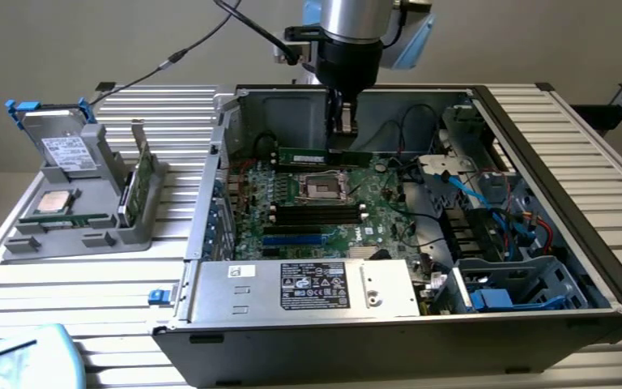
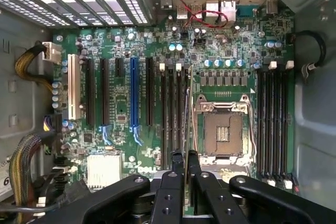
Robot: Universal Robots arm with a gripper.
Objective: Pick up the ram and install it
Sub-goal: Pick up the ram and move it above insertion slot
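The gripper [image 1: 340, 144] is nearly shut and pinches the ram [image 1: 307, 156], near its middle as far as I can tell. You see them in the upper middle of the exterior view. The ram hangs in the air, lying level, over the green board [image 1: 333, 207] inside the open computer case [image 1: 279, 113]. I think it is gripped by its flat sides so its lower edge is free to meet a slot.

In the wrist view the ram [image 2: 188, 114] looks like a thin line running out from the fingers [image 2: 193, 163]. It runs the same way as the long black slots [image 2: 170, 114] beside the empty chip socket [image 2: 223, 132], likely so it can drop straight in. A grey tray [image 1: 30, 243] sits well apart at the exterior view's left.
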